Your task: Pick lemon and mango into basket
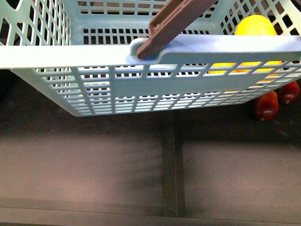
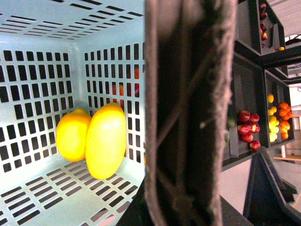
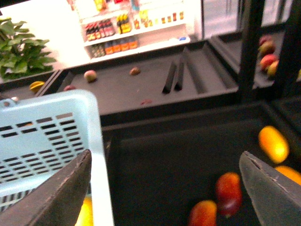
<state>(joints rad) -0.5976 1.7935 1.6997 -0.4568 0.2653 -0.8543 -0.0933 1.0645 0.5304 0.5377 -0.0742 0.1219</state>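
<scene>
The mango and lemon lie touching in a corner of the basket, the lemon half hidden behind the mango. The brown handle blurs across the left wrist view, so I cannot tell whether the left gripper is clamped. The right gripper stands wide apart over the dark counter, beside the basket, near blurred red fruit.

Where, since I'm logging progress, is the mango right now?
In the left wrist view the mango lies inside the basket, on its floor near a corner, right beside the lemon.
</scene>
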